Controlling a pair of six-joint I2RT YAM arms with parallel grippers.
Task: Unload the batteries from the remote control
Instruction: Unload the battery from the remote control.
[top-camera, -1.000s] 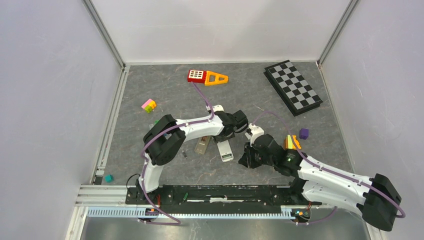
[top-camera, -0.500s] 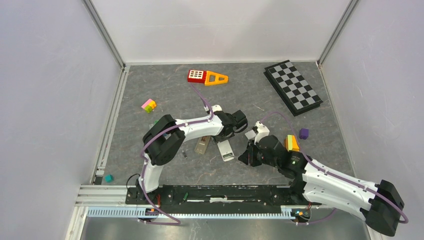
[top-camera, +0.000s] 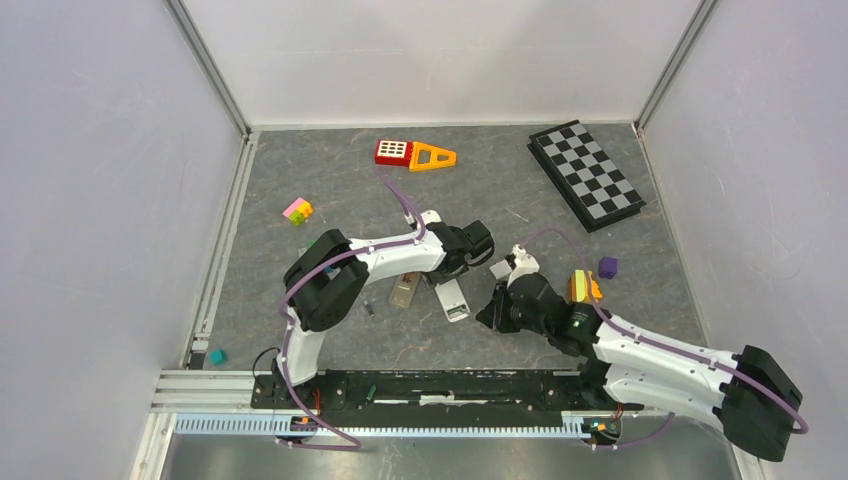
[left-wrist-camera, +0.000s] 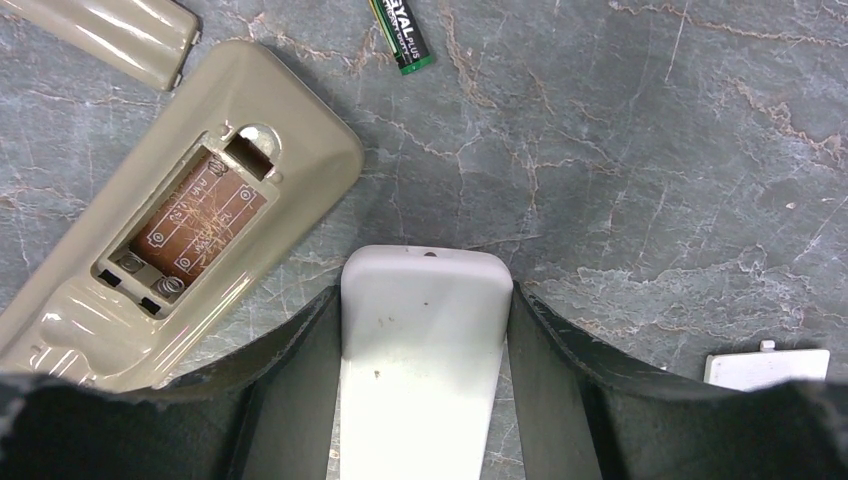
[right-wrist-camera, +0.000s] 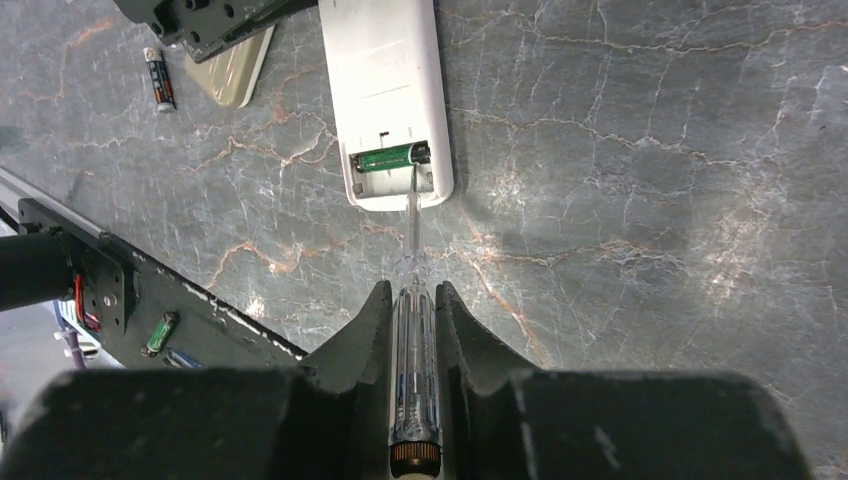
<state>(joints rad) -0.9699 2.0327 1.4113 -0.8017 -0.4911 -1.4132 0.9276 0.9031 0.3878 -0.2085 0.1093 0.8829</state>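
My left gripper (left-wrist-camera: 425, 292) is shut on the far end of a white remote (left-wrist-camera: 420, 370) lying back-up on the table. My right gripper (right-wrist-camera: 412, 290) is shut on a clear-handled pen-like stick (right-wrist-camera: 413, 360). The stick's thin tip reaches into the white remote's (right-wrist-camera: 385, 70) open compartment, where a green battery (right-wrist-camera: 393, 156) lies. A second battery (right-wrist-camera: 158, 80) lies loose on the table and also shows in the left wrist view (left-wrist-camera: 400, 35). A beige remote (left-wrist-camera: 190, 230) lies beside it with its compartment open and empty. In the top view the white remote (top-camera: 452, 298) lies between both grippers.
A beige cover (left-wrist-camera: 110, 35) and a white cover (left-wrist-camera: 765, 368) lie loose near the remotes. A checkerboard (top-camera: 585, 175) sits far right and a red and orange toy (top-camera: 413, 154) at the back. Coloured blocks (top-camera: 297, 210) and a purple block (top-camera: 607, 266) are scattered. The table rail (right-wrist-camera: 130, 290) runs near the right gripper.
My right wrist has shifted slightly toward the white remote's open end. The left gripper and the remote have stayed put.
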